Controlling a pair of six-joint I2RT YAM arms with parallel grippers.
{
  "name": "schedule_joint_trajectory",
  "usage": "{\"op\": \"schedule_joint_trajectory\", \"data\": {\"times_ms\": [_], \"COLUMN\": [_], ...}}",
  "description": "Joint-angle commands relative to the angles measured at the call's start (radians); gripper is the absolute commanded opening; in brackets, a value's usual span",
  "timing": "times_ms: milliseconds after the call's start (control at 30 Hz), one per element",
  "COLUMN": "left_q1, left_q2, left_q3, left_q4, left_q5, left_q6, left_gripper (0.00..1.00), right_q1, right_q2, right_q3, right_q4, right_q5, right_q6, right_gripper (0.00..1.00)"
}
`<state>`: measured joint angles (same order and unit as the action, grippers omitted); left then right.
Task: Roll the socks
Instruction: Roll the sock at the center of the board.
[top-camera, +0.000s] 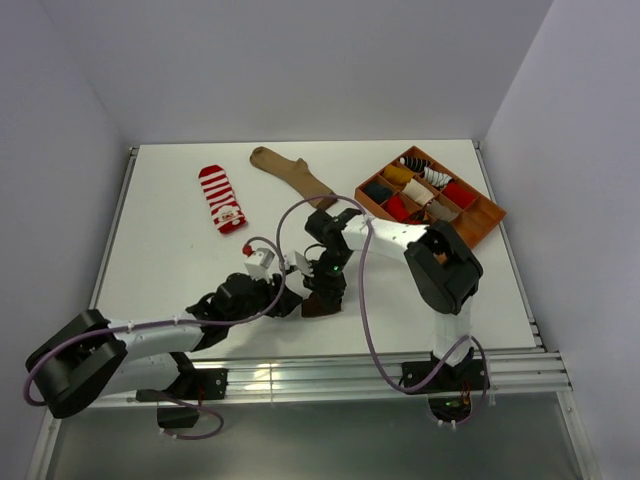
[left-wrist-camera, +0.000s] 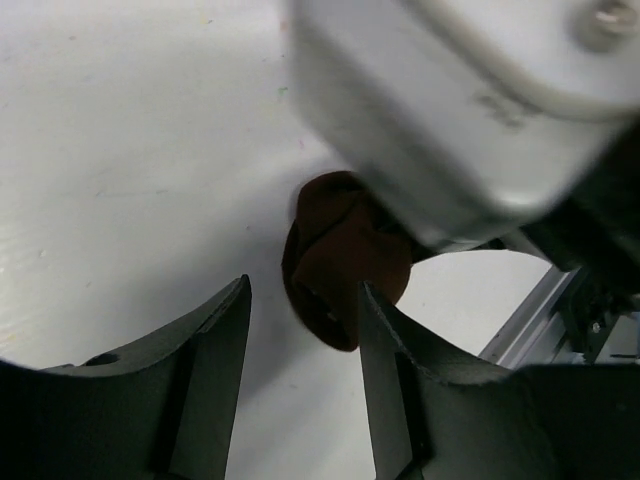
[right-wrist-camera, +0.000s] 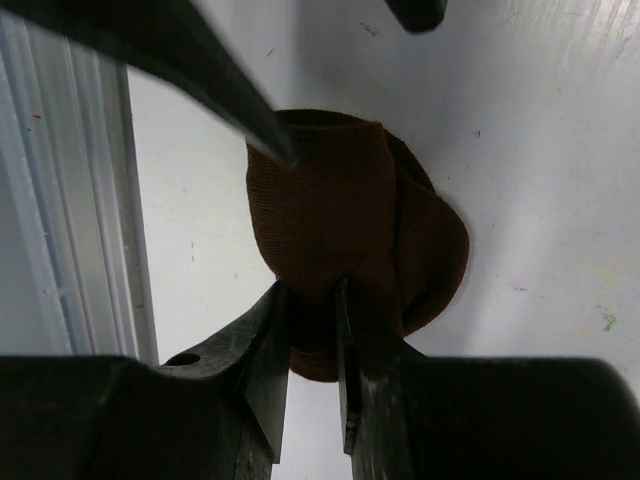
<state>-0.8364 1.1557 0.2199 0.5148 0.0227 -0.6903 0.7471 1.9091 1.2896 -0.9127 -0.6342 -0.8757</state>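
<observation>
one brown sock (right-wrist-camera: 330, 220) tight in the right jaws, left jaws parted and empty

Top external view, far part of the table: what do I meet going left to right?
red-and-white striped sock → tan sock → orange divided tray

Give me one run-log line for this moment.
right gripper: shut on brown sock | left gripper: open beside it | tan sock, striped sock: lying flat
</observation>
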Motion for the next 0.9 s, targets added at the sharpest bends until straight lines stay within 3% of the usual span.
{"op": "schedule_joint_trajectory", "data": {"times_ms": [0, 433, 600, 867], "left_q1": [-0.043, -0.092, -0.093, -0.093], "left_q2": [0.059, 0.211, 0.173, 0.096], "left_q3": [0.081, 0.167, 0.110, 0.084], "left_q4": [0.027, 0.106, 0.142, 0.122], "left_q5": [-0.060, 0.042, -0.018, 0.020], "left_q6": [0.086, 0.121, 0.074, 0.090], "left_gripper": [0.53, 0.56, 0.56, 0.56], "right_q1": [-0.023, -0.069, -0.078, -0.086], "right_q2": [0.077, 0.134, 0.140, 0.162], "right_q3": [0.002, 0.065, 0.066, 0.077], "right_q4": [-0.092, -0.141, -0.130, -0.124], "right_q5": [0.068, 0.030, 0.028, 0.036], "right_q6": [-0.009, 0.001, 0.014, 0.034], "right_gripper": [0.18, 0.18, 0.18, 0.17]}}
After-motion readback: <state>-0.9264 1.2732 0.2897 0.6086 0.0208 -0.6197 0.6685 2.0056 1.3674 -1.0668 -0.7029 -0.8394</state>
